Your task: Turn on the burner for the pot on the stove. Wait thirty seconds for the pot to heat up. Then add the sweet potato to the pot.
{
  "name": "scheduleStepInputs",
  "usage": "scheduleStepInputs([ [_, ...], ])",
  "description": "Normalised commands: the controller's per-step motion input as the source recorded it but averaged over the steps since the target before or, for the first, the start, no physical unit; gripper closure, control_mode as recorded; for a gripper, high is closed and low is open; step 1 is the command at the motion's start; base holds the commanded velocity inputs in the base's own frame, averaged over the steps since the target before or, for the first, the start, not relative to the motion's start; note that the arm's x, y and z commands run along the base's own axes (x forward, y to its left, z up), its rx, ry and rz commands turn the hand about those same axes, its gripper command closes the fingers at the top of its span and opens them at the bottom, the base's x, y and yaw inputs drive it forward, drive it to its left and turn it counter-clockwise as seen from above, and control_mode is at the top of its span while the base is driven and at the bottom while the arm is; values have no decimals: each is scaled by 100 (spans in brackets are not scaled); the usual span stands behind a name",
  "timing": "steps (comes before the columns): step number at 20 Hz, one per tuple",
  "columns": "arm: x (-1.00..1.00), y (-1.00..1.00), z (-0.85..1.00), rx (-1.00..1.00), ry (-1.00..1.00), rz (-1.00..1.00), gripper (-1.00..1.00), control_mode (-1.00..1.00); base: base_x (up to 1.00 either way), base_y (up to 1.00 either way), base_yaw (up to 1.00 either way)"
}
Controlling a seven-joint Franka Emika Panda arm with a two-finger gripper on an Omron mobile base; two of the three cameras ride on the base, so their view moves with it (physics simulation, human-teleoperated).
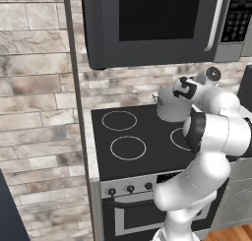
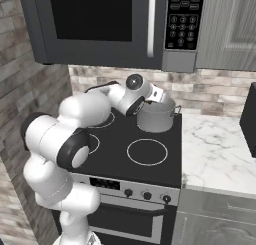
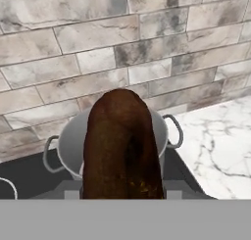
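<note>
The gripper sits at the near rim of the pot, high on the stove, w/ the arm reaching fwd over the black glass top. In the hand view the sweet potato fills the middle, rising from where the fingertips are, so the gripper is pinching it from both sides; tips themselves are visible on each side of its base. The hold keeps the potato's long axis pointing ahead at the pot's mouth, prob. so it can be dropped straight in w/o clipping the rim.

The pot stands upright on the back burner, close to the tiled wall, no lid, so the opening is free. It's at the side of the stove nearest the marble bench, under the microwave. The knobs are low on the steel front, well apart from the gripper. Can't tell from the rings whether that burner is lit.

Judgement: this is the last step, potato carried to the pot, release still to come. The potato looks to be just short of the rim or over its near edge, can't say which.

Looks: potato is oblong, dark brown, w/ orange-ish flecks near its lower end, rounded top, a darker crease down the middle. Much narrower than the pot. Pot is grey brushed metal, cylindrical, w/ a small loop handle each side at the rim.
</note>
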Motion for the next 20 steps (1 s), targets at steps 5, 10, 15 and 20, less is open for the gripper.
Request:
scheduleStepInputs([
  [5, 25, 0, -1, 0, 0, 0, 100, -100, 0, 0, 0],
  [10, 24, 0, -8, 0, 0, 0, 100, -100, 0, 0, 0],
  [15, 17, 0, -19, 0, 0, 0, 100, -100, 0, 0, 0],
  [20, 20, 0, -17, 0, 0, 0, 100, -100, 0, 0, 0],
])
